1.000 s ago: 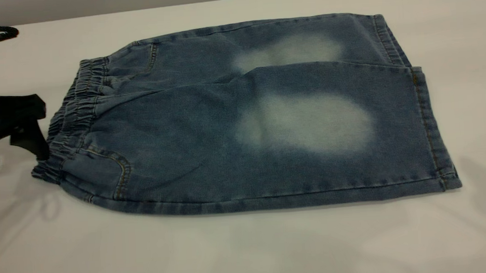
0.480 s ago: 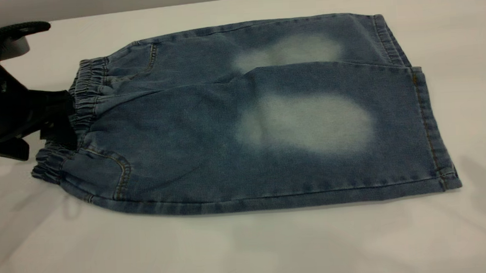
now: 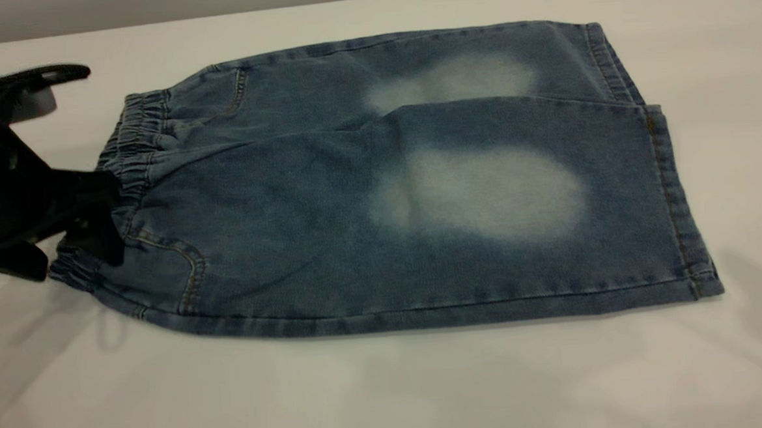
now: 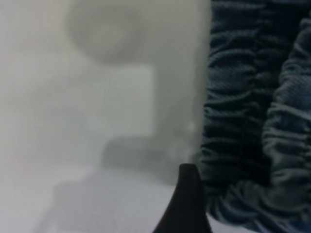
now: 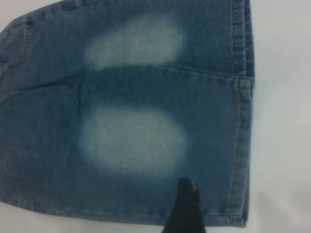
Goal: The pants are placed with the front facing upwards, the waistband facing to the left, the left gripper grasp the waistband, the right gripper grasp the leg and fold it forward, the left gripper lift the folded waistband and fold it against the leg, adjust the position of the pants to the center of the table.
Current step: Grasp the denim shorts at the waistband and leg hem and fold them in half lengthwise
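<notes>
**Left claw at the waistband; pants flat on the surface**

We find the short, wide blue denim pants (image 3: 379,188) lying flat, front side up, on the plain white-grey surface (image 3: 390,396). The two pale faded oval patches face upward, one on each leg, and tan stitching runs along the pockets and hems. The leg hems lie to the right, the gathered, ruffled elastic waistband (image 3: 127,168) to the left. The garment sits somewhat toward the far side of the surface, with a broad bare strip on the near side.

We note the black left claw (image 3: 94,216) at the left edge of the scene, its tips overlapping the near half of the waistband. A curved black finger and a grey part of it rise farther back, clear of the cloth. From the left wrist view we see one dark fingertip (image 4: 187,204) just beside the ruffled denim edge (image 4: 243,121); we cannot tell whether the claw is clenched on the band or released.

The black right claw is out of sight in the exterior view. In the right wrist view, one dark fingertip (image 5: 187,208) shows above the near leg of the pants (image 5: 131,141), close to the hem. We cannot tell whether it is released or clenched.
</notes>
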Tool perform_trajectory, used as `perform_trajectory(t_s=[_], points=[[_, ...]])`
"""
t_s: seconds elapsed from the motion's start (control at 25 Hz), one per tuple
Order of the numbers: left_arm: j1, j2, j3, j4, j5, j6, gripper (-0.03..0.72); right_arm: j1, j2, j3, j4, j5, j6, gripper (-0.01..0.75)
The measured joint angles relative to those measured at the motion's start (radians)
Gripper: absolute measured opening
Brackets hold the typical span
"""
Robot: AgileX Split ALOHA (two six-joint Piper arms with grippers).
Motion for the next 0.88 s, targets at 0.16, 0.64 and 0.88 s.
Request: perform_trajectory(t_s=[0.16,0.64,0.88], points=[[0.000,0.038,0.000,0.004,-0.044,0.002,0.565,0.000,0.000,0.000,0.000,0.000,0.000,0.514],[0.000,0.046,-0.001,-0.006,-0.081,-0.004,0.213,0.000,0.000,0.000,0.001,-0.003,0.000,0.514],[0.000,0.020,0.000,-0.006,-0.004,-0.004,0.153,0.000,0.037,0.030,0.008,-0.010,0.000,0.514]])
